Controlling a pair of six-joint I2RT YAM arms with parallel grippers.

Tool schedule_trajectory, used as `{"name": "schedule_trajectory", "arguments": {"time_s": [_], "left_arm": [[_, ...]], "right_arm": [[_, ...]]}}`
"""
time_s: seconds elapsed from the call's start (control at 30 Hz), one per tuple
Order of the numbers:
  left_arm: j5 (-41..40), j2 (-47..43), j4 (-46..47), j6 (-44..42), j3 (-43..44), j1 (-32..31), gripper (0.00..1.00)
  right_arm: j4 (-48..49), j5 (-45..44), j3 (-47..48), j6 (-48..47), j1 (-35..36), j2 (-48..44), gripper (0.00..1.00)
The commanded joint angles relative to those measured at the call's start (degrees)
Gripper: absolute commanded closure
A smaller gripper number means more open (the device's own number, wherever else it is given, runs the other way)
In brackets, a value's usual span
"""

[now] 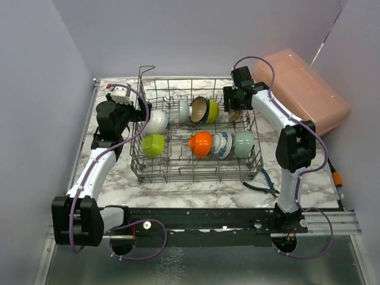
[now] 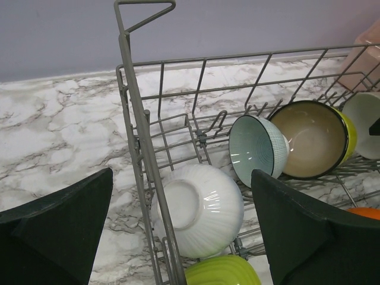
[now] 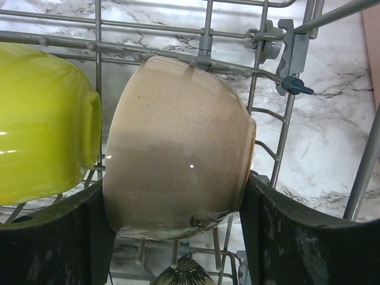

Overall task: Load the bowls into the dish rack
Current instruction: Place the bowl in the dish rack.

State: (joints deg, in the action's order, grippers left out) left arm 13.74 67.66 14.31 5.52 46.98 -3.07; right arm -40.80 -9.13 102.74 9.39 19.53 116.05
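**Dish rack and contents.** The grey wire dish rack (image 1: 199,172) is standing at the middle of the marble table (image 1: 119,184), its raised corner loop at the far left. Eight bowls are resting on edge among the tines.

- **Far row:** a white bowl (image 1: 157,122), a pale teal bowl (image 1: 183,110), a yellow-green bowl (image 1: 205,110) and a beige bowl (image 1: 236,114).
- **Near row:** a lime green bowl (image 1: 153,145), an orange bowl (image 1: 200,144), a blue-patterned bowl (image 1: 222,145) and a mint green bowl (image 1: 243,143).

A pink plastic box (image 1: 303,89) is lying outside the rack at the far right.

**Bowl being handled.** The beige bowl is speckled and glossy, with a brownish rim. It is tipping sideways just beside the yellow-green bowl, under the rack's far wires.

**Pincers.**

- **Right:** the right gripper (image 3: 172,202) is clamping the beige bowl, with one dark finger pressing each side.
- **Left:** the left gripper (image 2: 181,196) is hovering with its fingers spread wide. They are straddling the rack's left wall above the ribbed white bowl, which is showing its foot ring, and are touching nothing.
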Motion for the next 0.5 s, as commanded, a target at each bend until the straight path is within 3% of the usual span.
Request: {"name": "schedule_trajectory", "arguments": {"time_s": [0.0,0.2,0.3,0.37,0.47], "left_arm": [[4.68,-0.09,1.88,0.72,0.60,-0.08,0.01],[7.06,-0.23,1.89,2.63,2.49,-0.50,0.01],[8.11,-0.39,1.88,3.41,2.99,-0.82,0.01],[8.36,-0.57,1.91,3.55,3.13,-1.02,0.01],[8.41,-0.76,1.80,3.64,3.44,-1.28,0.01]], "right_arm": [[2.92,-1.14,-2.51,-0.61,-2.54,3.60,1.00],[2.87,0.11,-3.23,-0.10,-2.63,4.06,0.94],[2.38,0.00,-3.05,-0.16,-2.65,3.69,0.74],[1.81,-0.34,-2.79,-0.04,-2.64,3.30,0.54],[0.55,-1.73,-2.27,0.64,-2.61,2.48,0.40]]}}
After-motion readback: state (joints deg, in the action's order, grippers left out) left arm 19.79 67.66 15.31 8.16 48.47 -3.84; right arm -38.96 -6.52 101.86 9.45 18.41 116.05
